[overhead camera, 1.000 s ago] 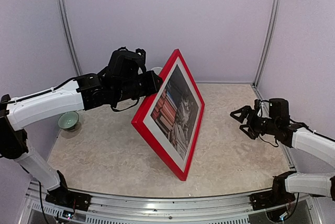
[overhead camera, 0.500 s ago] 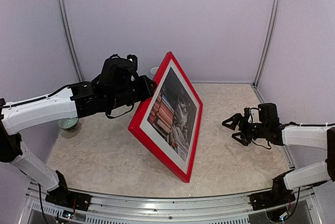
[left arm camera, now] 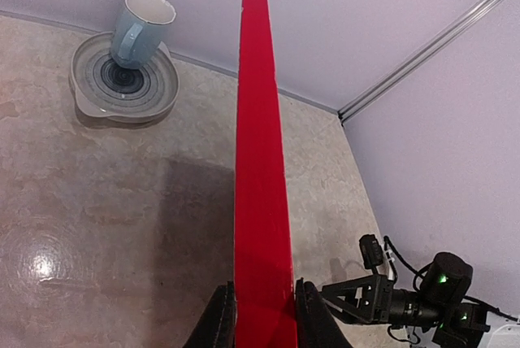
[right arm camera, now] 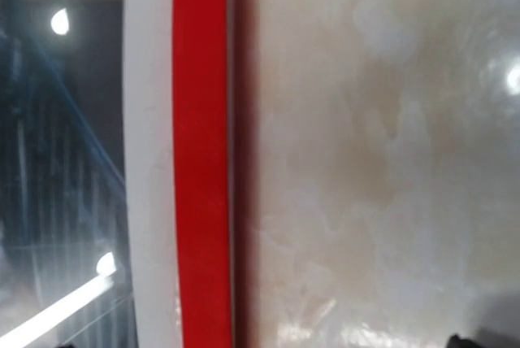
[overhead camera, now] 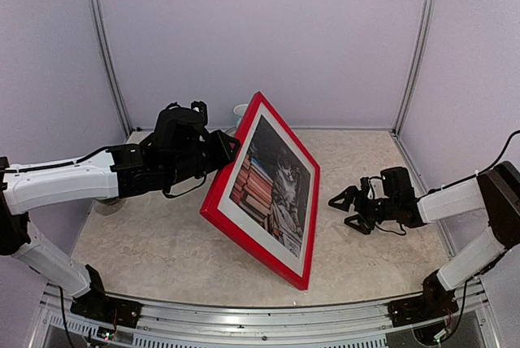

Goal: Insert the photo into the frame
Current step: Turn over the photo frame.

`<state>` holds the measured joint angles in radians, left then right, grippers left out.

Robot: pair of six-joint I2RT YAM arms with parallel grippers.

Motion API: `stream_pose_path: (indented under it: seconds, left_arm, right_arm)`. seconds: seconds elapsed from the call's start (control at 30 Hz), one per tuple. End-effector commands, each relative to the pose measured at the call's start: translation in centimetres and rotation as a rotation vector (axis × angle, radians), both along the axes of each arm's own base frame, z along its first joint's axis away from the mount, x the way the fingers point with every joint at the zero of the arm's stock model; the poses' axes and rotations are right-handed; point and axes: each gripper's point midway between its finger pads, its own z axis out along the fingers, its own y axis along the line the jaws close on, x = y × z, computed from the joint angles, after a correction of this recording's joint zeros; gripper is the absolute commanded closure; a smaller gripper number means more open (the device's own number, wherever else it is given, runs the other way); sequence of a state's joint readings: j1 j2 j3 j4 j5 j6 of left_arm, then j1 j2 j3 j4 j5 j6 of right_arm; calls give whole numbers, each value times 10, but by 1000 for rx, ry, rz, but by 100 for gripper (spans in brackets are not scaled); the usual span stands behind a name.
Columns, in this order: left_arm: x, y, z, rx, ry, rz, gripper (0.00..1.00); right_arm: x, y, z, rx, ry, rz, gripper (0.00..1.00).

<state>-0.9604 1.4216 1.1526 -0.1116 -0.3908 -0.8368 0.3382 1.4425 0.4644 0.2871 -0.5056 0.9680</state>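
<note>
Overhead view: the frame (overhead camera: 246, 238) is standing tilted at the middle of the table (overhead camera: 154, 238), glazed face turning toward 4 o'clock, top corner pointing at 12 o'clock and lowest corner sitting down near the table at 6 o'clock. The photo (overhead camera: 272, 189), a grey cat beside stacked books, is showing inside the frame, bordered by a white mat (right arm camera: 148, 161).

The left gripper (overhead camera: 230, 143) is reaching in from 9 o'clock and grasping the frame by its red upper edge at about 10 o'clock, so the frame is lying directly between its jaws. In the left wrist view the two dark fingers (left arm camera: 219, 319) are pressing on either side of the red edge at 6 o'clock, and that edge is running straight up toward 12 o'clock. At 11 o'clock in this view a pale blue cup (left arm camera: 140, 27) is resting on a grey dish (left arm camera: 97, 100) against the back wall.

The right gripper (overhead camera: 341, 211) is hanging low over the table at 3 o'clock of the frame, jaws spread wide and gripping nothing; its tips are pointing at the frame's right-hand edge, near it but apart from it.

Right wrist view: the red rim and white mat are appearing as vertical bands at 9 o'clock, with reflecting glass beyond them and bare marble table filling the side toward 3 o'clock
</note>
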Motion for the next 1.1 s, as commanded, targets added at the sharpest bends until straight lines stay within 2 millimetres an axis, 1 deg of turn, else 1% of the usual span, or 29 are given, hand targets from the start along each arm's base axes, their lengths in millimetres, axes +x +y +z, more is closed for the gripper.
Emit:
stream_pose_path:
  seconds: [0.0,0.17,0.27,0.43,0.53,0.8,1.07]
  left_arm:
    - [3,-1,28,-101,-89,-2,84]
    - [2,1,19,-123,-83,-4,83]
    - [-1,5,17,-165,-88,-6,83]
    - [-6,8,7,-199,-76,-16,82]
    - [-7,8,2,-208,-69,-25,80]
    - [-12,9,-14,-222,-45,-38,79]
    - [-18,14,-31,-225,-12,-43,69]
  right_arm:
    - [10,23,9,57,-40,45,1]
    - [14,36,4,53,-33,68,1]
    - [15,41,-1,57,-22,79,1]
    - [14,48,-5,87,-11,91,1]
    - [13,49,-7,105,-8,95,1]
    - [13,55,-3,144,-15,111,1]
    - [13,53,-2,127,-14,109,1]
